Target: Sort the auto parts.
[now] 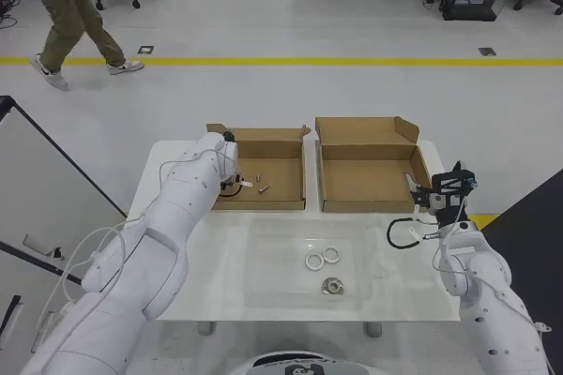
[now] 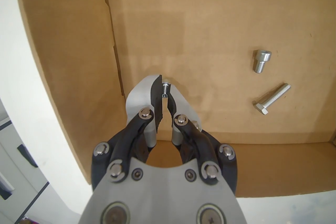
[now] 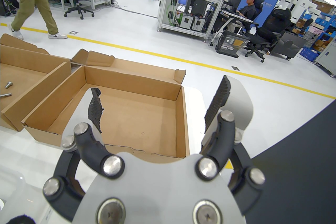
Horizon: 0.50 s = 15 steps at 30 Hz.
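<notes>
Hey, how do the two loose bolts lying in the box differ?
The short bolt has a round socket head; the long bolt has a hex head. The short bolt is stubby, the long bolt slimmer and longer. Both are silvery and lie apart on the box floor.

bolts (image 2: 271,99) in left box (image 1: 263,148) | right box (image 1: 366,180) beside it | rings (image 1: 314,260), nut (image 1: 333,286) in tray (image 1: 263,281) before boxes

The white desk (image 1: 403,281) carries a clear tray (image 1: 272,272); beyond the tray stand the left cardboard box (image 1: 283,169) and, beside it, the right cardboard box (image 1: 366,178).
</notes>
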### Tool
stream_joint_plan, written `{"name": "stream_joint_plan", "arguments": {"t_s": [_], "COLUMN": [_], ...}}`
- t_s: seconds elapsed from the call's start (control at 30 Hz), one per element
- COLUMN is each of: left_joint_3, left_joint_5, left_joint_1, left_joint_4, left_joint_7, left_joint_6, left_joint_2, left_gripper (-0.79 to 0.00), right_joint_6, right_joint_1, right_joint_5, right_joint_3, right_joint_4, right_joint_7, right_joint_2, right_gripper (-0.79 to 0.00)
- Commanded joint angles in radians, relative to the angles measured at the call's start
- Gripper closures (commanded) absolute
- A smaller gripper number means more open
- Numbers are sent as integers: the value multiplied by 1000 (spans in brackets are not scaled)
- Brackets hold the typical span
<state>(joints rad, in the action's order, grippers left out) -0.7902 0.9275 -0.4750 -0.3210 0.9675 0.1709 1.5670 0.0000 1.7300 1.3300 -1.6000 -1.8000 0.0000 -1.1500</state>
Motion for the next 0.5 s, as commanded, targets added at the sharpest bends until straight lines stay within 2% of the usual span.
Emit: {"name": "stream_joint_plan", "arguments": {"t_s": [0.0,0.03,0.27,0.47], "left_joint_3": [0,-2,-22,-64], "left_joint_5": [-3,-8,-44,-110], "left_joint_1": [4,7,23,27], "left_joint_4": [9,12,11,-71], "left_joint_7": [-4,-7,-28,-52], "left_joint_6": [-4,-8,-41,-137], "left_joint_2": [4,6,10,-3], "left_gripper": [-680,-785,-785,-785], "right_joint_6": [0,0,0,0], "right_joint_1": [0,0,0,0], "right_joint_5": [0,0,0,0], "right_joint_3": [0,0,0,0], "right_joint_4": [0,0,0,0], "right_joint_7": [0,0,0,0], "right_joint_2": [0,0,0,0], "right_gripper": [-785,-785,-785,-785]}}
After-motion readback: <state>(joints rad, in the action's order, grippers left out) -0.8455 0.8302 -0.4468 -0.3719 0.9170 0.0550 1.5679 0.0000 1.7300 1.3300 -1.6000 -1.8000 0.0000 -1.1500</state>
